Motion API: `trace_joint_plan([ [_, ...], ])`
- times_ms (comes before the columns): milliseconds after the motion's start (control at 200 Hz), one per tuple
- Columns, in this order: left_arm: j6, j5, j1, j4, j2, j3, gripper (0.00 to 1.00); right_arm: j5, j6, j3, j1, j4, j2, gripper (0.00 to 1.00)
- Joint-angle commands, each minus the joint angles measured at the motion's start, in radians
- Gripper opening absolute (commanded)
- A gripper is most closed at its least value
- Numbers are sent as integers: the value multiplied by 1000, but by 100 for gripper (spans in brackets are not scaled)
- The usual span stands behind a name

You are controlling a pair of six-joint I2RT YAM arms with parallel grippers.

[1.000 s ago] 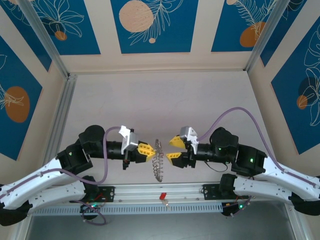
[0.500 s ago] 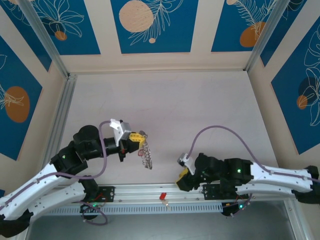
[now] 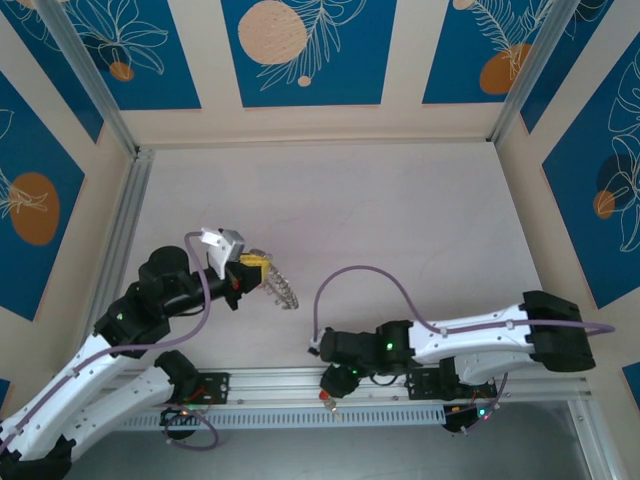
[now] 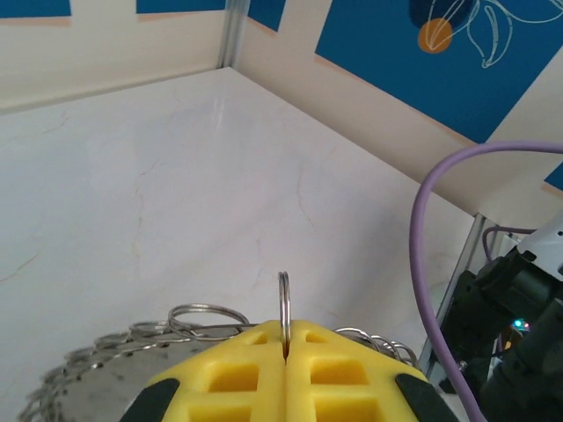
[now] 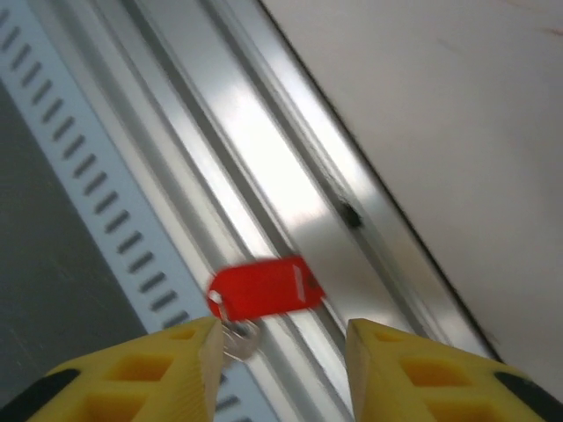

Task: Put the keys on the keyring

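My left gripper [image 3: 256, 262] [image 4: 286, 332] is shut on the thin silvery keyring [image 4: 283, 299], which stands edge-on between its yellow fingers. The bunch of small grey rings [image 3: 282, 290] [image 4: 79, 374] hangs from the ring, just over the table. A red-headed key [image 5: 264, 287] [image 3: 326, 396] lies on the aluminium rail at the near edge. My right gripper [image 5: 283, 338] [image 3: 333, 382] hovers right over it, open. Its two yellow fingers [image 5: 387, 356] straddle the red piece without touching it.
The aluminium rail [image 5: 290, 149] and a slotted white cable duct [image 5: 97, 211] run along the near edge under the right gripper. A purple cable [image 3: 370, 275] loops over the table from the right arm. The white tabletop [image 3: 380, 210] lies behind, walled on three sides.
The right arm has swung from the table's middle down-left to the near rail, its jaws narrowing. The left arm has carried the keyring back and to the left.
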Motion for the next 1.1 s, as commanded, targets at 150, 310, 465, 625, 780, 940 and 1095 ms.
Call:
trace_joint_plan([
  [150, -29, 18, 45, 2, -22, -11, 0, -139, -69, 75, 47, 36, 140, 37],
  [310, -32, 36, 61, 12, -28, -14, 0, -107, -60, 70, 46, -16, 149, 37],
  [465, -37, 48, 72, 34, -30, -26, 0, -89, -49, 54, 37, -14, 140, 37],
  [625, -36, 68, 84, 48, -19, -19, 0, -106, -47, 44, 35, -8, 162, 33],
  [780, -36, 88, 100, 58, -14, -14, 0, -129, -47, 39, 40, 9, 170, 29],
  [940, -49, 100, 112, 74, -17, -26, 0, -131, -42, 51, 40, -2, 197, 27],
  [1095, -54, 128, 131, 95, -20, -36, 0, -126, -33, 54, 35, -7, 217, 24],
])
